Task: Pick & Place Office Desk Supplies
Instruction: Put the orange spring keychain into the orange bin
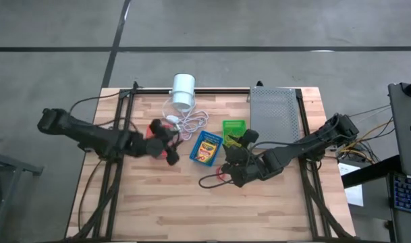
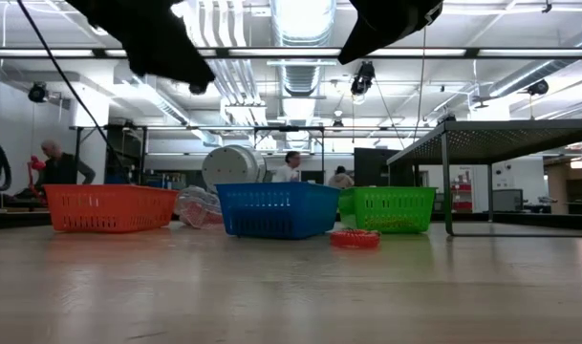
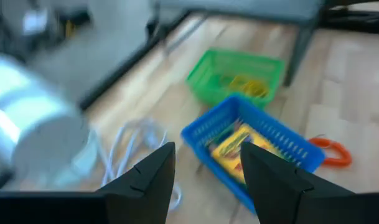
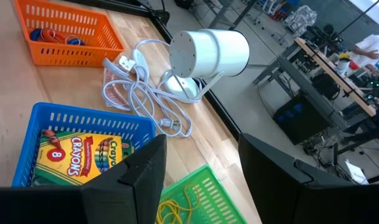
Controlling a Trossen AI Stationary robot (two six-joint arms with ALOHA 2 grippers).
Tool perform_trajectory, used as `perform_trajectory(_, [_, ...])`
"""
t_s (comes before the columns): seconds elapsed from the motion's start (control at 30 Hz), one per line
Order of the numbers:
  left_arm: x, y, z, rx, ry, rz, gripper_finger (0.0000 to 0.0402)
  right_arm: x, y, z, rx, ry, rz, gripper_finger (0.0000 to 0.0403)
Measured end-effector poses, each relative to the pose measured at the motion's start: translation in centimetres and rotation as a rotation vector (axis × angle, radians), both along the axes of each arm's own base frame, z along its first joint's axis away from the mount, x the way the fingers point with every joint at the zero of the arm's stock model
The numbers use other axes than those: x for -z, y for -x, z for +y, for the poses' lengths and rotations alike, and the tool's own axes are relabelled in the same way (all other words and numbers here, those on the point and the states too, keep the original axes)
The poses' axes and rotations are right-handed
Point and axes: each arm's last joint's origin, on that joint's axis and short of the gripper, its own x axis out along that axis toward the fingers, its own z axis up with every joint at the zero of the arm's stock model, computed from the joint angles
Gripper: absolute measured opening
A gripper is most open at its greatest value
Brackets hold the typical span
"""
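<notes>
The left gripper (image 1: pixel 166 144) hangs above the table with its fingers (image 3: pixel 153 177) parted and nothing between them. Just ahead of it sits the blue basket (image 3: pixel 251 149) with a yellow crayon box (image 3: pixel 234 146) lying inside; beyond that stands the green basket (image 3: pixel 234 76) with yellow rubber bands in it. A red-orange rubber band (image 3: pixel 329 151) lies on the wood beside the blue basket's far side. The white cylinder (image 3: pixel 27 118) and its coiled white cord (image 3: pixel 130 143) lie off to the gripper's other side.

The right gripper (image 1: pixel 233 162) also hovers released, fingers (image 4: pixel 142 171) spread and empty. Directly under and ahead of it are the blue basket (image 4: pixel 83 134) holding the crayon box (image 4: pixel 74 152) and, nearer, the green basket (image 4: pixel 195 193). Farther ahead the red-orange basket (image 4: pixel 68 34) holds red and blue rubber bands (image 4: pixel 52 36). The cylinder (image 4: pixel 209 55) rests on its side beyond the cord (image 4: pixel 145 93), near the table edge.
</notes>
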Motion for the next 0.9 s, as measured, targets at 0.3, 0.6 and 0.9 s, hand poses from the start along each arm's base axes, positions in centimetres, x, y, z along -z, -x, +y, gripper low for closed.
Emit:
perform_trajectory(0.3, [2.9, -1.7, -3.1, 0.179, -0.175, -0.075, 0.0185, 0.0, 0.0, 0.0, 0.000, 0.000, 0.000, 0.0199])
perform_trajectory(0.6, [5.9, -4.4, -4.5, 0.376, -0.170, -0.086, 0.0185, 0.0, 0.0, 0.0, 0.000, 0.000, 0.001, 0.0199])
perform_trajectory(0.9, [7.2, -6.2, -5.4, 0.541, -0.082, -0.132, 0.0184, 0.0, 0.0, 0.0, 0.000, 0.000, 0.000, 0.0199])
